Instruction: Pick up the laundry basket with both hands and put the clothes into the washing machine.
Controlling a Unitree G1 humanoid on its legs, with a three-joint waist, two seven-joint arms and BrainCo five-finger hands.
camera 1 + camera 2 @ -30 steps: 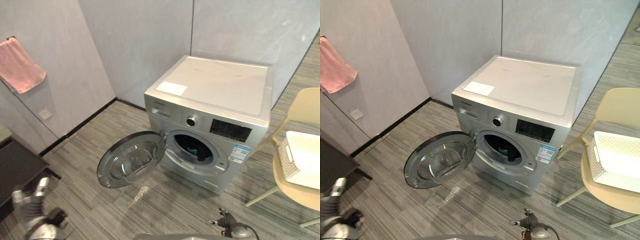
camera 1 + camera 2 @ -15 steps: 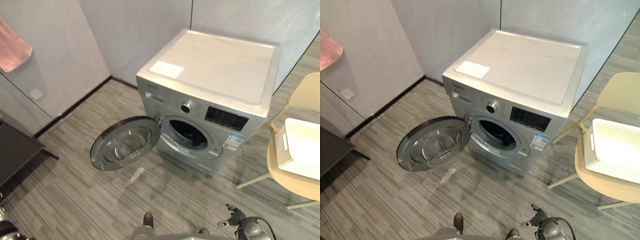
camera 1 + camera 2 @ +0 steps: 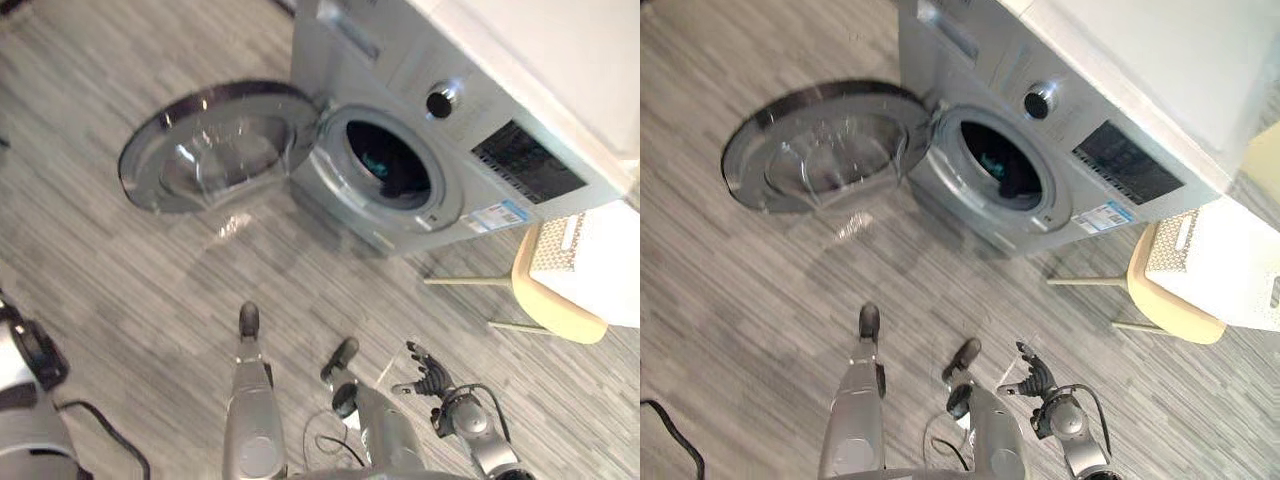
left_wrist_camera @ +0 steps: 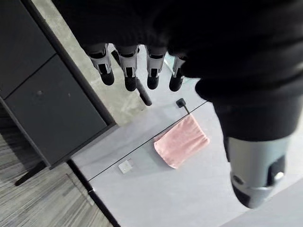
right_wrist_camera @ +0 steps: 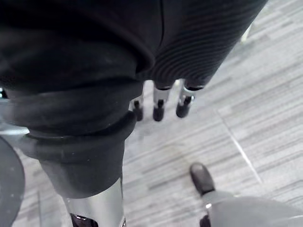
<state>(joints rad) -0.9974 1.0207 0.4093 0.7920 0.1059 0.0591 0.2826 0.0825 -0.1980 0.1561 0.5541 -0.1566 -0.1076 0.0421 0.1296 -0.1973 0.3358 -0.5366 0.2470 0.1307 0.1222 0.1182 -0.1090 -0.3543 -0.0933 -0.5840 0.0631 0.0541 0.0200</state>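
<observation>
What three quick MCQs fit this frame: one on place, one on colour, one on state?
1. Where is the laundry basket?
A) on the chair beside the washing machine
B) on the machine's top
C) on the floor

2. What colour is the towel on the wall?
A) blue
B) green
C) pink

3. How is the machine's door?
A) shut
B) swung wide open
C) taken off

Answers:
1 A: the white basket sits on the cream chair's seat, to the right of the machine.
2 C: it hangs pink against the grey wall in the left wrist view.
3 B: the door stands out to the left and the dark drum opening shows.
</observation>
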